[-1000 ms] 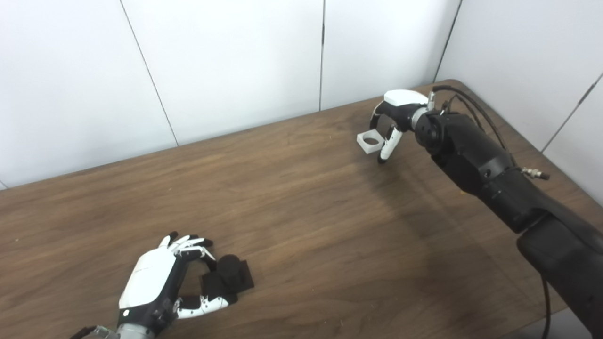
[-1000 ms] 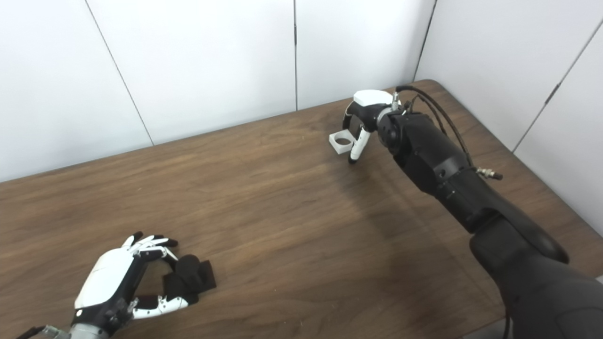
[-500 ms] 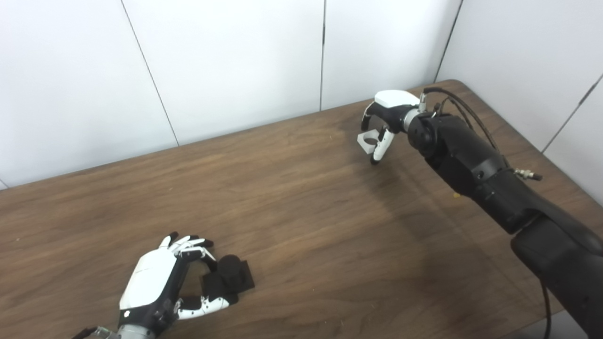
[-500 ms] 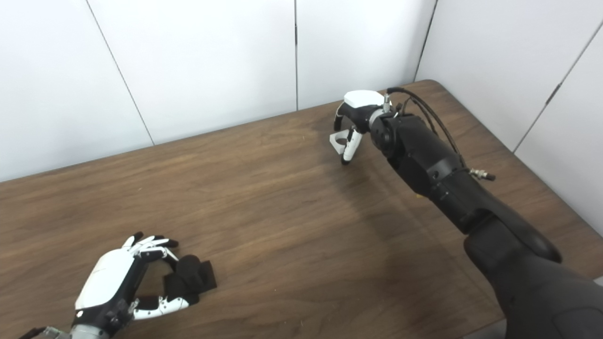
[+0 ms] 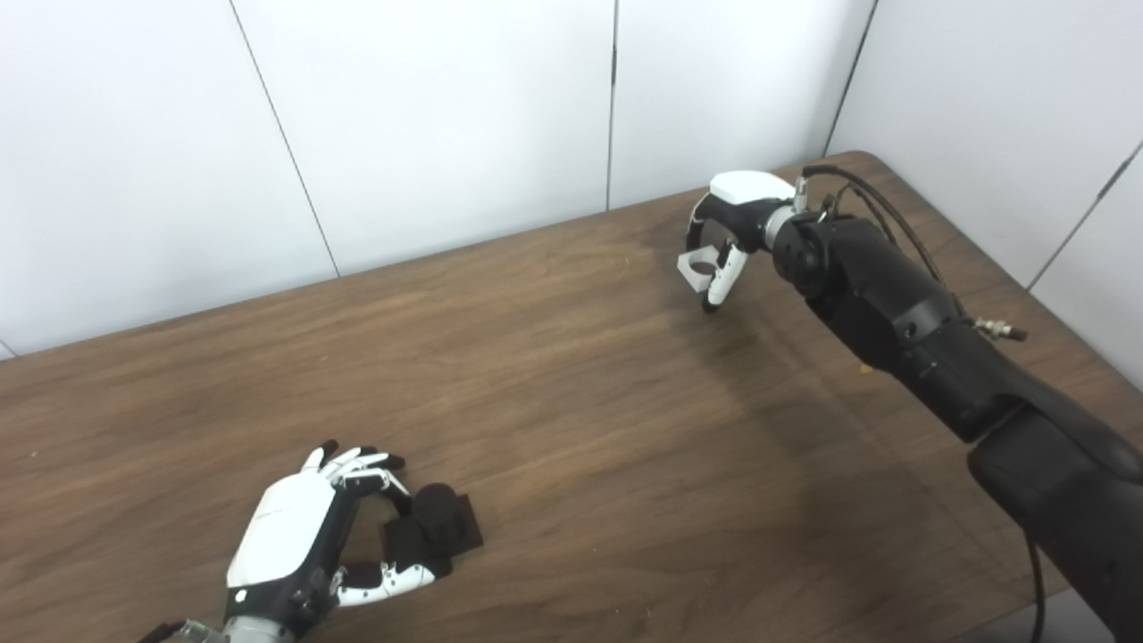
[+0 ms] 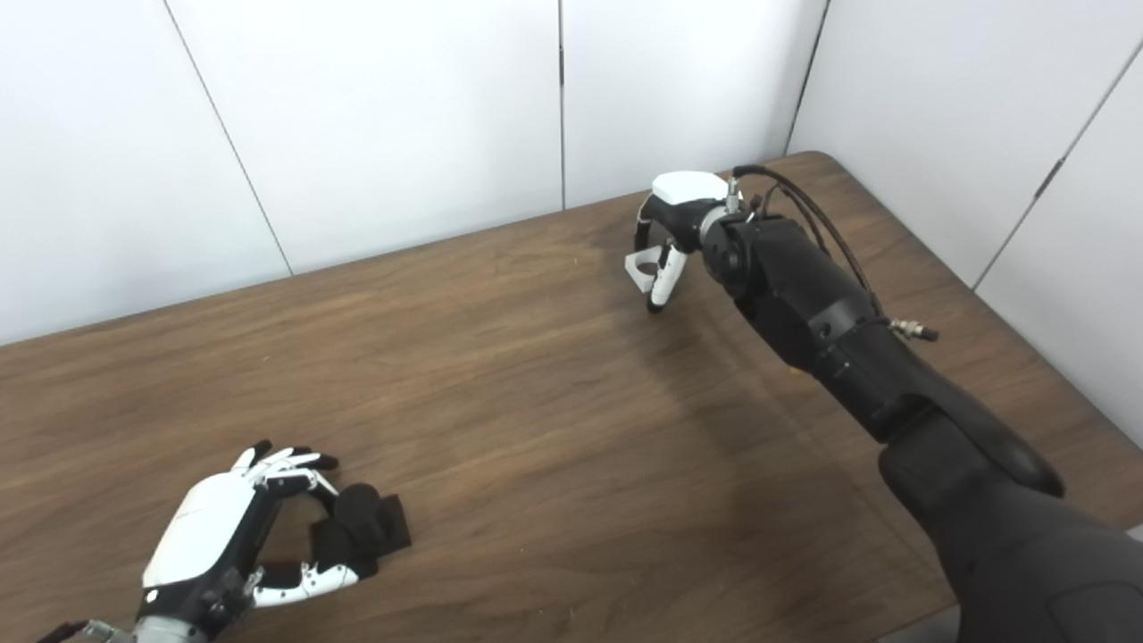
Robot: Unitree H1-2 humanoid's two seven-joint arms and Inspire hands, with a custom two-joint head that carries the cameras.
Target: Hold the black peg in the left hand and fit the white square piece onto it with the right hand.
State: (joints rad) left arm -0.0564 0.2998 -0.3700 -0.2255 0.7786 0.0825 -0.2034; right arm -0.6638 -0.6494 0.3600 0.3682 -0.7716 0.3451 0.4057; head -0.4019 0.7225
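The black peg (image 5: pixel 438 522), a short cylinder on a square base, rests on the wooden table (image 5: pixel 571 384) near the front left. My left hand (image 5: pixel 295 527) is wrapped around its left side, with fingertips against the cylinder and the thumb against the base's lower edge. At the far right, the white square piece (image 5: pixel 695 265), which has a round hole, sits flat on the table between my right hand's fingers and thumb. The fingers curl over it from above and the thumb presses its near side.
White wall panels (image 5: pixel 446 116) stand directly behind the table's far edge. The table's rounded far-right corner (image 5: pixel 862 159) lies just beyond the right hand. Cables (image 5: pixel 880 201) loop off the right forearm.
The right hand has shifted slightly left and closed its fingers and thumb on the white piece, which still lies flat. The left hand and the peg have stayed put.
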